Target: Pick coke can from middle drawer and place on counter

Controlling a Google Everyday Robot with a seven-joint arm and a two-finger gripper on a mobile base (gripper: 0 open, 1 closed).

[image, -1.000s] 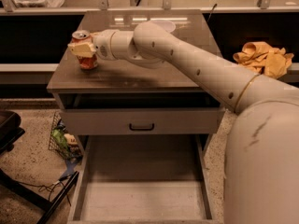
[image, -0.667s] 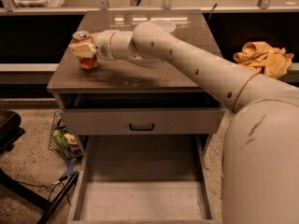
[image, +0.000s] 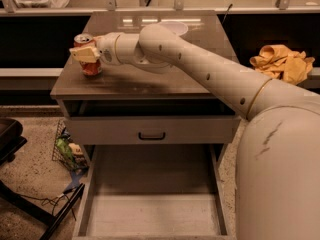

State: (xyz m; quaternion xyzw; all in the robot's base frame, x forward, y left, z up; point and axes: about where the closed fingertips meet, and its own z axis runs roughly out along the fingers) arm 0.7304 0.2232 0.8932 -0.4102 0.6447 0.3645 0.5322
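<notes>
The coke can (image: 90,66), red with a silver top, stands upright on the counter (image: 150,79) near its left edge. My gripper (image: 86,54) reaches in from the right and sits around the can's upper part, one pale finger (image: 84,54) lying across the can's front. The can's base rests on the counter. The middle drawer (image: 152,204) is pulled fully open below, and its pale floor holds nothing.
A drawer with a grey front and black handle (image: 151,135) is above the open one. A white bowl (image: 172,28) sits at the counter's back. A wire basket with rubbish (image: 67,149) stands on the floor at left. Yellow cloth (image: 281,61) lies at right.
</notes>
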